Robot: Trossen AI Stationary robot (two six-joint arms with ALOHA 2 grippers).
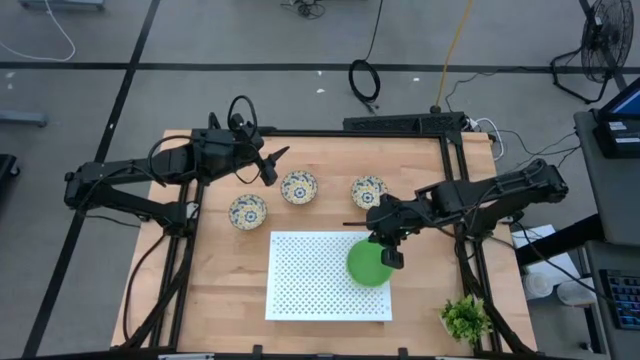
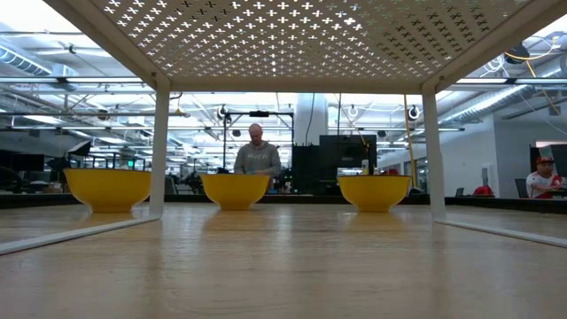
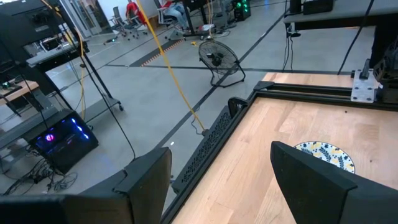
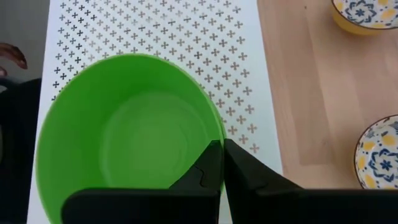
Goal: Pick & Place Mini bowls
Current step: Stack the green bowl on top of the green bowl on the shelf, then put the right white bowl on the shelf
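A: What carries everything?

B: A wooden bench [image 1: 220, 290]. On it, toward the near edge, stands a white perforated shelf [image 1: 310, 280], a raised platform on legs; the low view looks out beneath it.

A: And the arms?

B: The left arm reaches in from the bench's left edge toward the far left corner. Its left pincer [image 1: 272, 165] hangs with its fingers spread apart and nothing between them. The right arm comes in from the right edge, and the right pincer [image 1: 391, 256] sits over the shelf's right side.

A: Holding anything?

B: Yes, its fingers are pinched together on the rim of a green bowl [image 1: 368, 263], one inside the wall and one outside. The bowl is over the shelf's right edge.

A: Other bowls?

B: Three patterned bowls lie on the bare wood behind the shelf, well apart: left bowl [image 1: 248, 211], middle bowl [image 1: 299, 187], right bowl [image 1: 368, 191].

A: Anything smaller?

B: A small leafy plant [image 1: 466, 318] at the near right corner.
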